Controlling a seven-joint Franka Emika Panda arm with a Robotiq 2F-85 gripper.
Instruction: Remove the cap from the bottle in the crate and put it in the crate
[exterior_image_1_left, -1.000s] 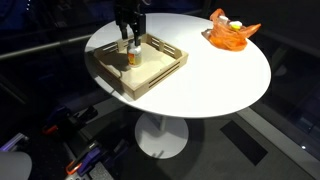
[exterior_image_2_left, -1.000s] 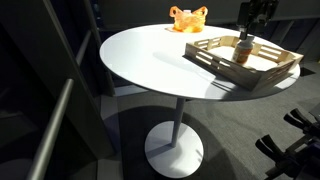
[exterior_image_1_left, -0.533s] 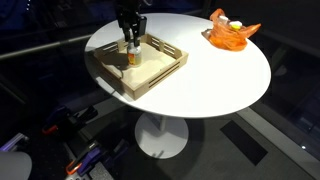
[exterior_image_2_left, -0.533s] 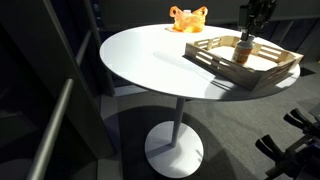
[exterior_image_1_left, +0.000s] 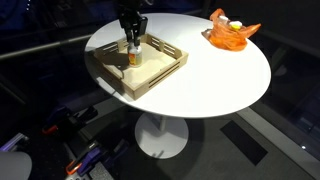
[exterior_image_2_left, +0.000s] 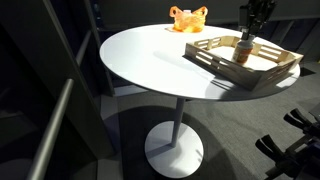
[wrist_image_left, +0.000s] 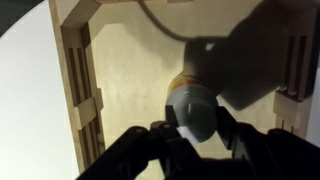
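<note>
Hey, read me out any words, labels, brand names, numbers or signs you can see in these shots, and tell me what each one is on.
No text can be read in any view.
Bottle: too small and blurred to tell whether it carries any print.
Bottle cap: plain, no lettering shows in the wrist view.
Wooden crate: no marking shows.
Orange object: no lettering shows.
Round white table: bare of signs.

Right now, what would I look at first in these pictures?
Probably the bright orange thing at the edge of the round white table. Next comes the wooden crate across the table from it, where the robot's black tool grips a small bottle by its pale cap.
</note>
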